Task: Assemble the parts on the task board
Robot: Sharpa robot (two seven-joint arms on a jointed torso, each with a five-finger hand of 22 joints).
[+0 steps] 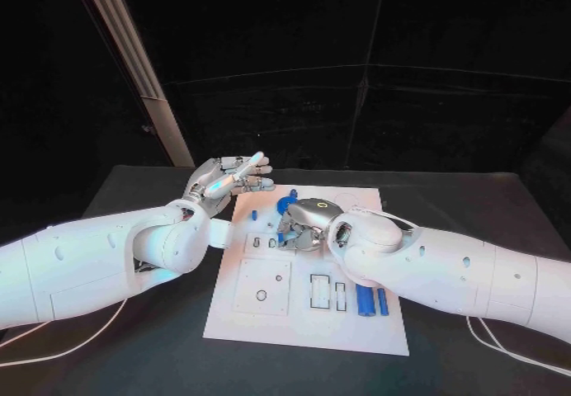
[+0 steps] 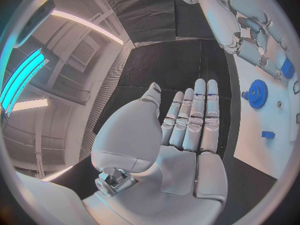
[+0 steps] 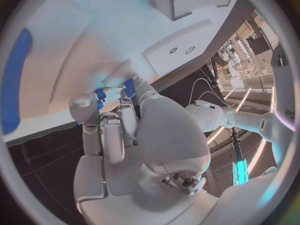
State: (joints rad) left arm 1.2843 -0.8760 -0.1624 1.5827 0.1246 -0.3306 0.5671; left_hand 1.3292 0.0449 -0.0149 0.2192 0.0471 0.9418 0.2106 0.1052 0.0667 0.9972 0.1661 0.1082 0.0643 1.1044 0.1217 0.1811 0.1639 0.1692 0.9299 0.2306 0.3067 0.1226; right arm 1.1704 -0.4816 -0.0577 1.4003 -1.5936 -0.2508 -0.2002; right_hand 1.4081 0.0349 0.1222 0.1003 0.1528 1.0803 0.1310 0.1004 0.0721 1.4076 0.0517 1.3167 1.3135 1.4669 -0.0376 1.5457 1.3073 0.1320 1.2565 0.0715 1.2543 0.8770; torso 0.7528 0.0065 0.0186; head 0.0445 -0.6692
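Observation:
The white task board (image 1: 307,326) lies in the middle of the black table. My right hand (image 1: 304,223) reaches down onto its far half. In the right wrist view its thumb and fingers (image 3: 122,117) close round a small blue part (image 3: 100,93) right at the board (image 3: 94,40). A blue gear (image 1: 287,204) stands just beyond that hand. My left hand (image 1: 228,180) hovers at the board's far left corner, fingers straight and apart, holding nothing. The left wrist view shows this flat palm (image 2: 187,130), the gear (image 2: 257,93) and a small blue piece (image 2: 267,134).
Two long blue pieces (image 1: 374,300) lie side by side on the board's near right, beside rectangular slots (image 1: 321,290). A short blue peg (image 1: 253,216) stands near the board's left edge. A pale post (image 1: 148,91) rises behind the table's far left.

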